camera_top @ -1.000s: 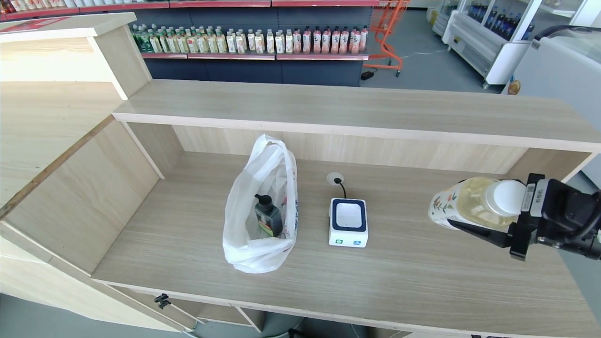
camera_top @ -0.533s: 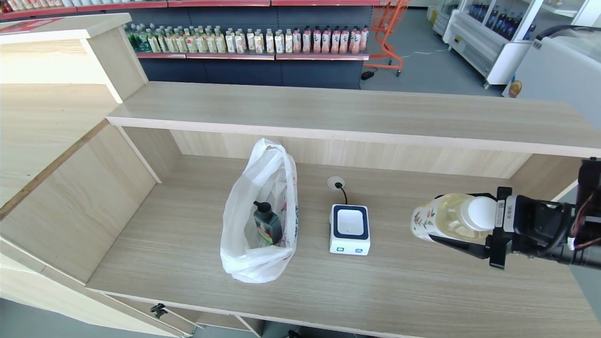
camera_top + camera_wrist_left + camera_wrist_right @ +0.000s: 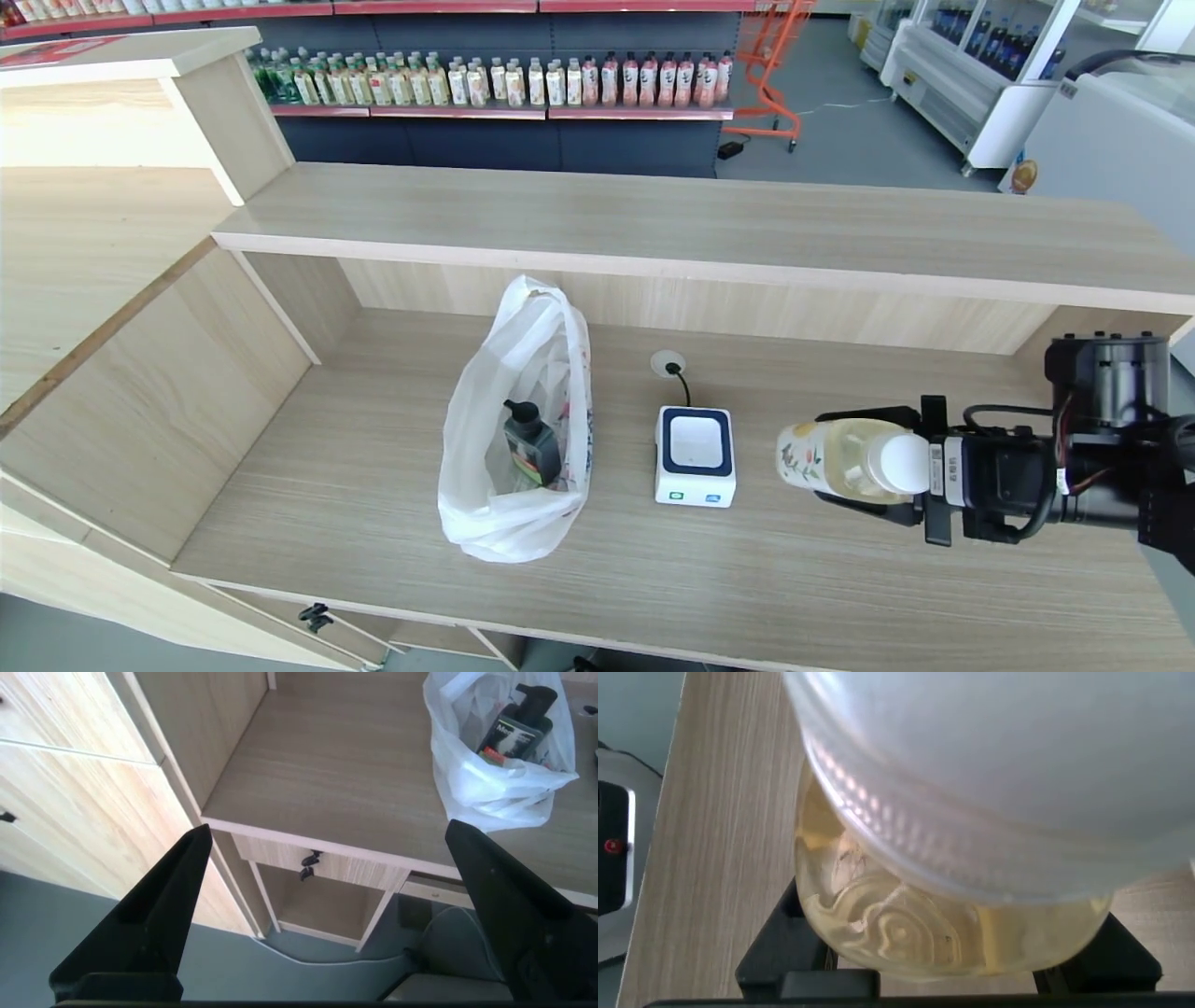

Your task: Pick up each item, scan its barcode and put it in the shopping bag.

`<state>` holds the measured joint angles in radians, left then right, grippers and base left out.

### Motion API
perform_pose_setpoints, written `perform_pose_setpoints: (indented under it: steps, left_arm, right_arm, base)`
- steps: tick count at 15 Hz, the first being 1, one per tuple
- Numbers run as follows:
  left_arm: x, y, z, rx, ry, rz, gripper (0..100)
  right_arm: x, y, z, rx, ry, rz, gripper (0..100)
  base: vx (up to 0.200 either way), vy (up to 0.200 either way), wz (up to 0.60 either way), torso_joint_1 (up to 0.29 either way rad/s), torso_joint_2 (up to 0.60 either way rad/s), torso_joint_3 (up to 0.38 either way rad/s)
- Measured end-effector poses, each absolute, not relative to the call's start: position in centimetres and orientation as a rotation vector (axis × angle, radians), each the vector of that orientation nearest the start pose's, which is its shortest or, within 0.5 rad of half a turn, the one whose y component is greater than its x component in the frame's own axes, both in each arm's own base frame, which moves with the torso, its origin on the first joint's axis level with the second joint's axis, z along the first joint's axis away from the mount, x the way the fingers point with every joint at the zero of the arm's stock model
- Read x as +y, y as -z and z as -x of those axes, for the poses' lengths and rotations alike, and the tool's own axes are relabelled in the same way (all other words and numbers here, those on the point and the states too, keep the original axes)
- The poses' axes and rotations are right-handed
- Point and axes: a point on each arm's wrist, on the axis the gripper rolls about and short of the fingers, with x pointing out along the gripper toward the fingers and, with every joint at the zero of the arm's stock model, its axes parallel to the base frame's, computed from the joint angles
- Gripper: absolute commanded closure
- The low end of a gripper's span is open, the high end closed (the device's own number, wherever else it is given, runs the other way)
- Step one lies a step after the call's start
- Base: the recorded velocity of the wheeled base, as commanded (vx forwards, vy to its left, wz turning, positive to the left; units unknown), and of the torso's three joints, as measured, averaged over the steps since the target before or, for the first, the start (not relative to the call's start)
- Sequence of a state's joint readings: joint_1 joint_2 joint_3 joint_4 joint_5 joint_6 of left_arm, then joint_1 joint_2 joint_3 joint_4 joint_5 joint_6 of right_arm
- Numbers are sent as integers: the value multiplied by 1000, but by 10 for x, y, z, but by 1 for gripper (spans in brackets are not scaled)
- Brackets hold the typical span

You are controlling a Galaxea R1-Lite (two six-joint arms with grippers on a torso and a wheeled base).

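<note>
Closer to the scanner point(image 3: 694, 443) now, the right gripper point(image 3: 854, 457) pinches the bottle point(image 3: 812, 455) sideways just beside it, above the wooden counter point(image 3: 355, 485). The bottle is smooth clear plastic with yellow drink inside, painted flowers and a round white cap. The scanner is a small square white box with a dark blue frame. The thin, crinkly white shopping bag point(image 3: 485, 411) holds a dark pump bottle point(image 3: 532, 446). The left gripper point(image 3: 327, 835) is spread wide, holding nothing.
</note>
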<state>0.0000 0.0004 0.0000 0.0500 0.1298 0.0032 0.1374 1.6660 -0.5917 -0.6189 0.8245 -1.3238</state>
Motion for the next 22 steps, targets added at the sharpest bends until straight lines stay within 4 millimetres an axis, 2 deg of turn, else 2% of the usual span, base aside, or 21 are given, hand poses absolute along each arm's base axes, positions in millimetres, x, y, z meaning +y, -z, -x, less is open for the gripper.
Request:
perform_pose_setpoints:
  steps: [9, 15, 22]
  left_arm:
    - [3, -70, 23, 51, -130, -6, 0]
    - [3, -70, 23, 51, -130, -6, 0]
    - [3, -70, 23, 51, -130, -6, 0]
  right_arm:
    - [67, -106, -310, -329, -1118, 1056, 100]
    - [77, -95, -335, -351, -1154, 1035, 100]
    - [103, -84, -362, -411, -1208, 1027, 100]
  base:
    - [0, 0, 0, 0, 0, 0]
    - [0, 0, 0, 0, 0, 0]
    - [0, 0, 0, 0, 0, 0]
